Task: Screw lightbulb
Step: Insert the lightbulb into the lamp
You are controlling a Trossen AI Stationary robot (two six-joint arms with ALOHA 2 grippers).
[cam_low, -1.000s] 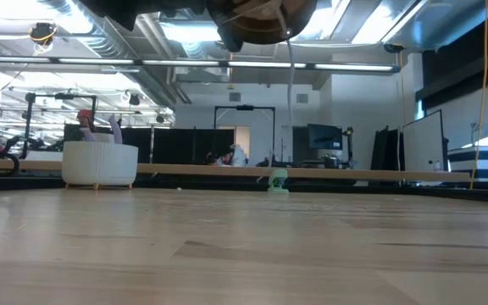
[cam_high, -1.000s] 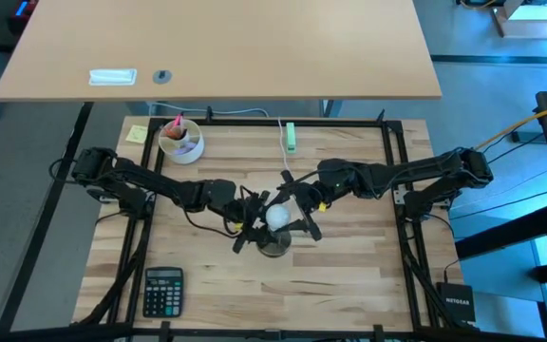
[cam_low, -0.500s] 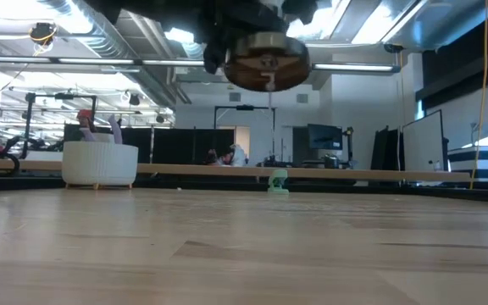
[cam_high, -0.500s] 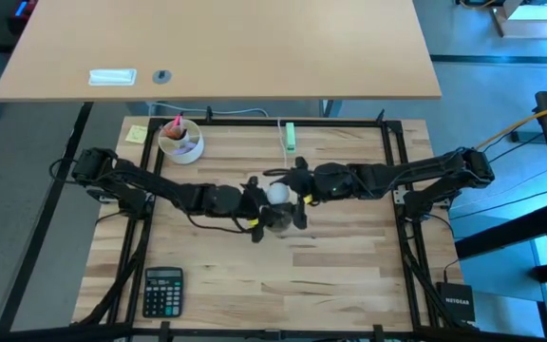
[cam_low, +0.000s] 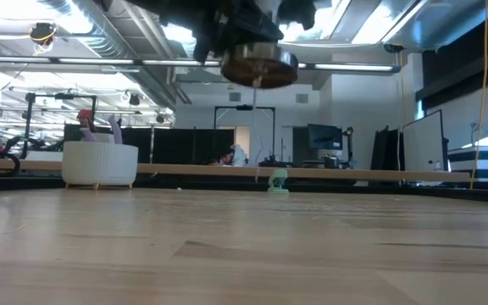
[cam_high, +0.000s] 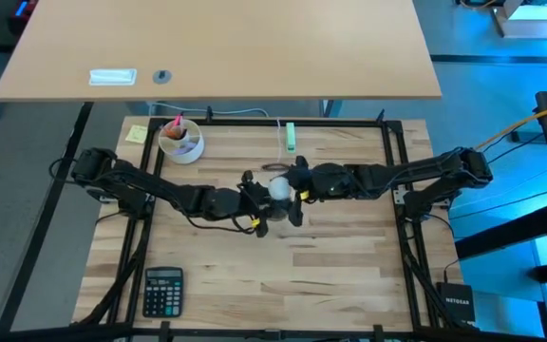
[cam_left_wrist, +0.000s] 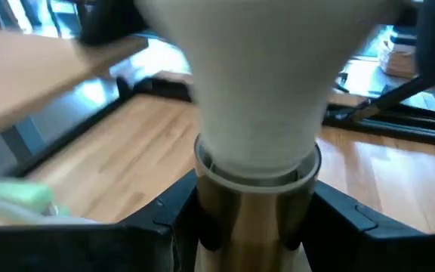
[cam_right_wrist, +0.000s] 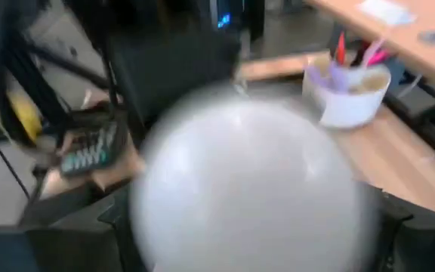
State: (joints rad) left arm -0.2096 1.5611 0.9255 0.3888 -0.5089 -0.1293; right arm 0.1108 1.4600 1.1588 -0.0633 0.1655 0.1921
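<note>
The slatted wooden worktop (cam_high: 330,275) is bare under the two arms, which meet above its middle. There the lightbulb (cam_high: 278,189) sits with its neck in the brass socket (cam_left_wrist: 254,215). The left gripper (cam_left_wrist: 257,227) is clamped on the socket, steadying it off the worktop; the right gripper (cam_high: 292,190) opens round the bulb's head, probably to grip it afresh. The threads are hidden.

A frosted white pear-shaped lightbulb (cam_high: 278,189) sits in a brass-toned metal socket (cam_left_wrist: 254,209) over the pale striped butcher-block tabletop (cam_high: 340,275), with a white ribbed cup (cam_high: 180,142) far left, a mint-green plastic stapler (cam_high: 291,137), and a black calculator (cam_high: 163,291).
</note>
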